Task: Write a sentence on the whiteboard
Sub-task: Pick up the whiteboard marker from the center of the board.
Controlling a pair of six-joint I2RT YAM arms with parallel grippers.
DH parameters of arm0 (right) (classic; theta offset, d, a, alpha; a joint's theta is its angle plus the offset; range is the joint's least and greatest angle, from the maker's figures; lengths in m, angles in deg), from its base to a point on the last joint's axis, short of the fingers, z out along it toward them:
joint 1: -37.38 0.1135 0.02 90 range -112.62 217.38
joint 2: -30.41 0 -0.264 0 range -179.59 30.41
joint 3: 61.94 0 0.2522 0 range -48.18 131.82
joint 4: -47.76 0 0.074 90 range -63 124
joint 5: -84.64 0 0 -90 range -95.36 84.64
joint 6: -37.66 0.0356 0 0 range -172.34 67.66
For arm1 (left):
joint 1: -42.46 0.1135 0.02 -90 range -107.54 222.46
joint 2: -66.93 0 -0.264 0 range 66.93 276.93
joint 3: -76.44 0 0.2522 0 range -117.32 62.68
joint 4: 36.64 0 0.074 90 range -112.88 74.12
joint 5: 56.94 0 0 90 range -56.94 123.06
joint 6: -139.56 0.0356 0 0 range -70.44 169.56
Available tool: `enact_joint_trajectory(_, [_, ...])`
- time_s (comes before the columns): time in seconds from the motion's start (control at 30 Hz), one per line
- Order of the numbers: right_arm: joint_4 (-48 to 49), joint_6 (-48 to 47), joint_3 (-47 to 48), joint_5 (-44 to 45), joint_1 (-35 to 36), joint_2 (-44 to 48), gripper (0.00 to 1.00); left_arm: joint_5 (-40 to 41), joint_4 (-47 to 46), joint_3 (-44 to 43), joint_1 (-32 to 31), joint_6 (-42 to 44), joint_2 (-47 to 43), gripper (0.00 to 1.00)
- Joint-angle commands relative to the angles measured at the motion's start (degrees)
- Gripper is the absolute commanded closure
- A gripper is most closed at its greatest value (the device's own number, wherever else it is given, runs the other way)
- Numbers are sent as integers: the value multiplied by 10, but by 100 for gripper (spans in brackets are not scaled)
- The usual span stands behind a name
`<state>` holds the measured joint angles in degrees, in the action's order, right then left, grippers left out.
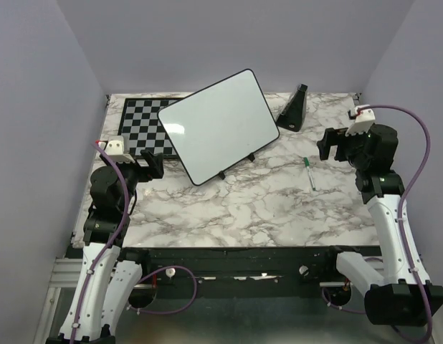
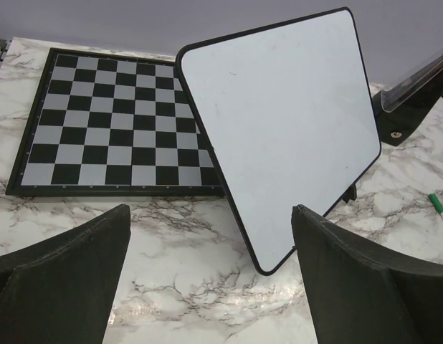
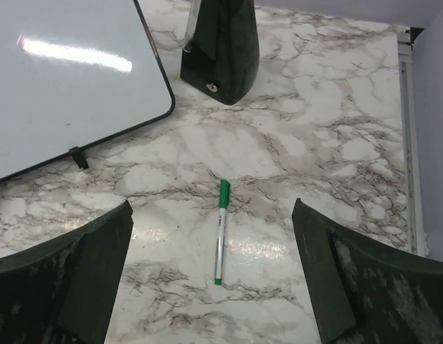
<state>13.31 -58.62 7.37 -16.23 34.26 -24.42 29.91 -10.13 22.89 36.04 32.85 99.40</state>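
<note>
Where the veined table (image 1: 279, 208) shows, a glossy round-cornered whiteboard (image 1: 220, 125) stands.

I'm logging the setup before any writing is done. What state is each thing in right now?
whiteboard: blank, nothing written, left edge overlapping the chessboard.
chessboard: lying flat, no pieces visible, partly covered.
marker: lying flat, cap looks on, not held.
black pyramid-shaped object: standing upright.
left gripper: fingers open, empty.
right gripper: fingers open, empty.
</note>
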Motion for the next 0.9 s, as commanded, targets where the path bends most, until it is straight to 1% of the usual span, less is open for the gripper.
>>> enact_joint_trajectory(0.0, [25, -8, -22, -55, -2, 2, 0, -11, -4, 4, -1, 7, -1, 1])
enact_joint_trajectory(0.03, [16, -18, -24, -65, -2, -3, 0, -12, -4, 3, -1, 7, -1, 1])
enact_joint_trajectory(0.07, [7, -53, -25, -92, -2, -7, 0, -13, -5, 4, -1, 8, -1, 1])
enact_joint_trajectory(0.17, [-16, -115, -46, -147, -2, -33, 0, -13, -4, 4, -1, 7, -3, 1])
enact_joint_trajectory(0.33, [-12, -156, -65, -165, -2, -89, 0, -12, -5, 5, -1, 7, -7, 1])
enact_joint_trajectory(0.43, [-13, -167, -64, -139, -2, -135, 2, -14, -6, 5, -1, 7, -8, 1])
enact_joint_trajectory(0.47, [-24, -175, -55, -114, -2, -176, 8, -15, -7, 5, -1, 8, -9, 1])
enact_joint_trajectory(0.5, [-38, -183, -28, -100, -2, -203, 11, -16, -6, 6, -1, 7, -9, 1])
enact_joint_trajectory(0.53, [-67, -187, -17, -83, -2, -224, 15, -16, -6, 6, -1, 8, -10, 1])
enact_joint_trajectory(0.57, [-74, -186, -9, -55, -2, -259, 20, -14, -7, 6, -2, 8, -13, 1])
enact_joint_trajectory(0.67, [-78, -189, -3, -27, -2, -289, 23, -15, -8, 8, -1, 7, -16, 1])
enact_joint_trajectory(0.87, [-84, -191, 6, -3, -2, -344, 30, -25, -12, 9, -1, 6, -17, 1])
